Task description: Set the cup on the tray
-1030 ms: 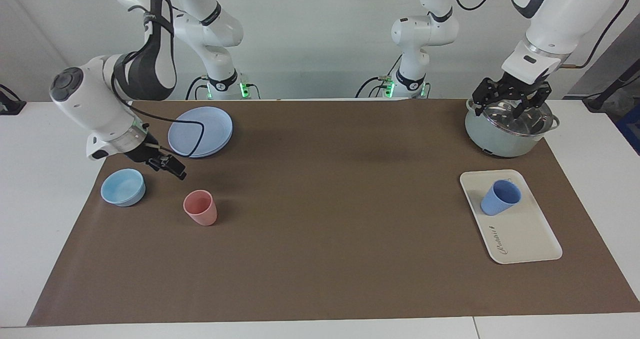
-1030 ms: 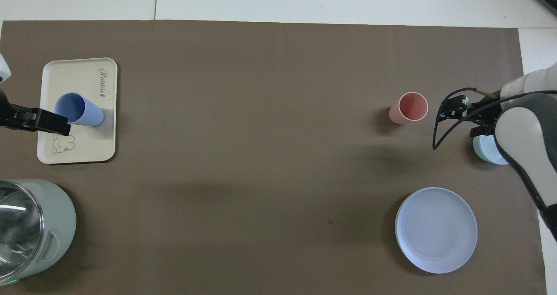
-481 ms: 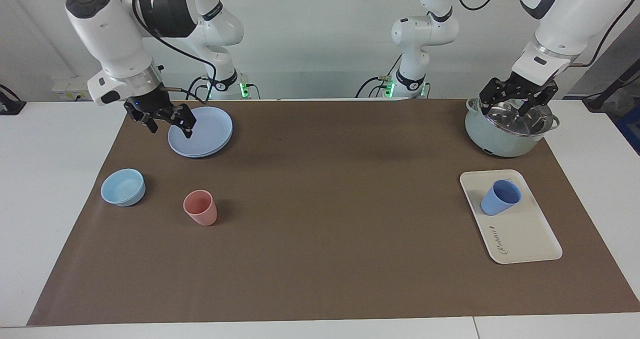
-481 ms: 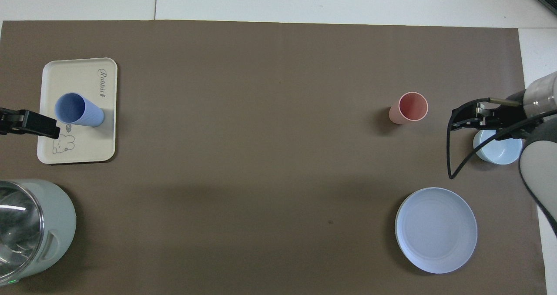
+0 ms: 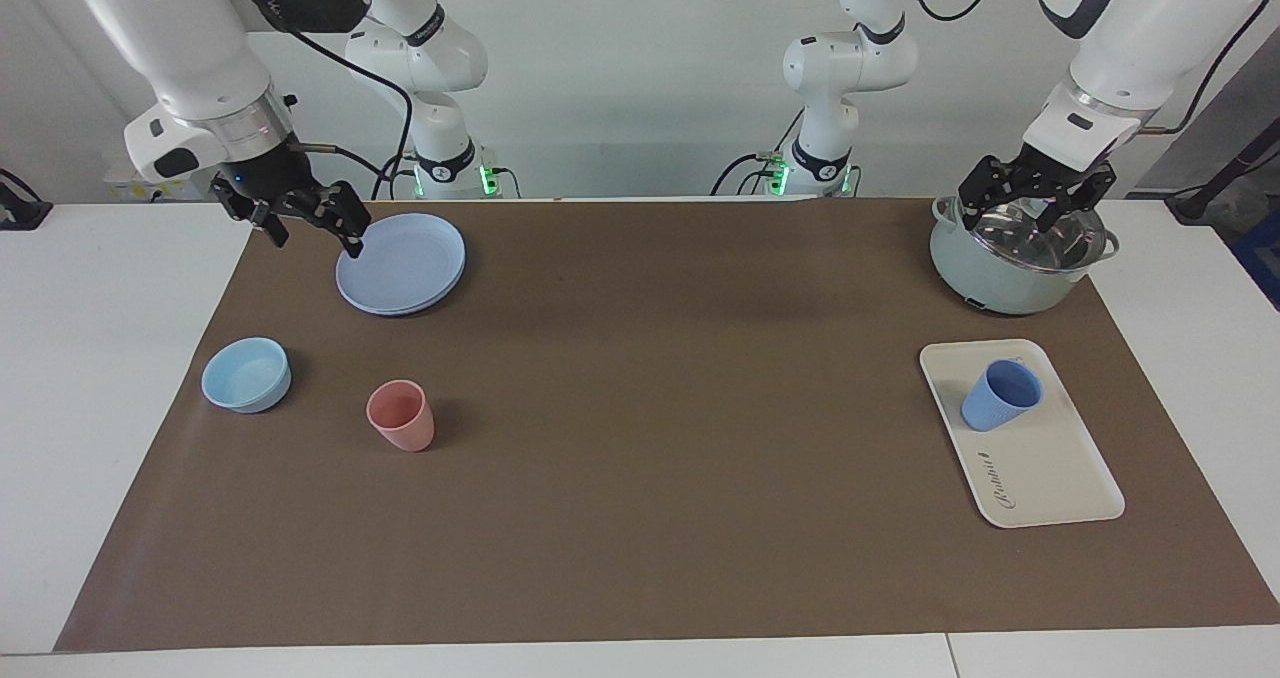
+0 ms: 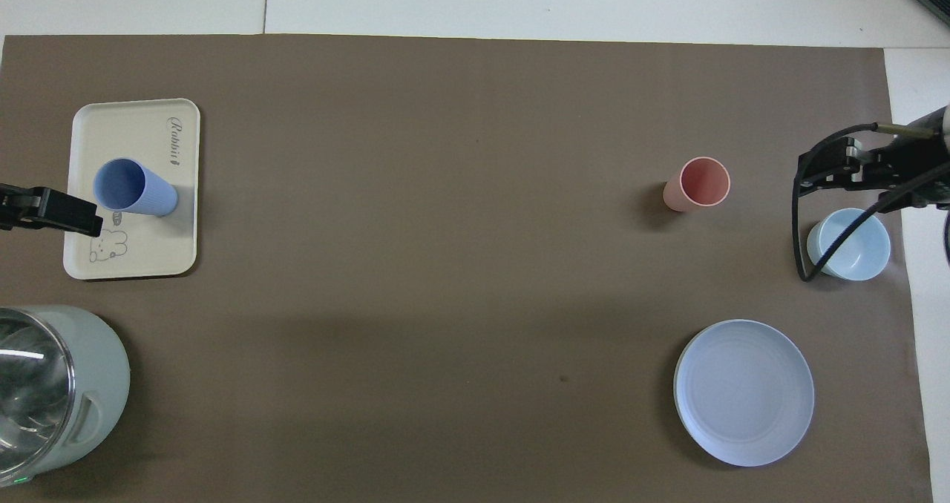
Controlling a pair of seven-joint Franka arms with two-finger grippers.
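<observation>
The periwinkle-blue cup (image 5: 1001, 395) stands upright on the cream-white tray (image 5: 1050, 473), at the left arm's end of the table. It also shows in the overhead view (image 6: 134, 187) on the tray (image 6: 152, 252), beside the bear drawing. My left gripper (image 5: 1035, 203) is open and empty, raised over the tray, apart from the cup. My right gripper (image 5: 312, 226) is open and empty, raised above the bowl and pink cup at the right arm's end.
A pale green pot (image 5: 1020, 263) with a glass lid stands nearer the robots than the tray. At the right arm's end are a round blue plate (image 5: 401, 263), a light-blue bowl (image 5: 246, 373) and a pink cup (image 5: 402, 416). A brown mat (image 5: 640, 408) covers the table.
My right arm has lifted from low beside the bowl and pink cup and stayed near them. My left gripper held its height over the tray. The cup has not moved.
</observation>
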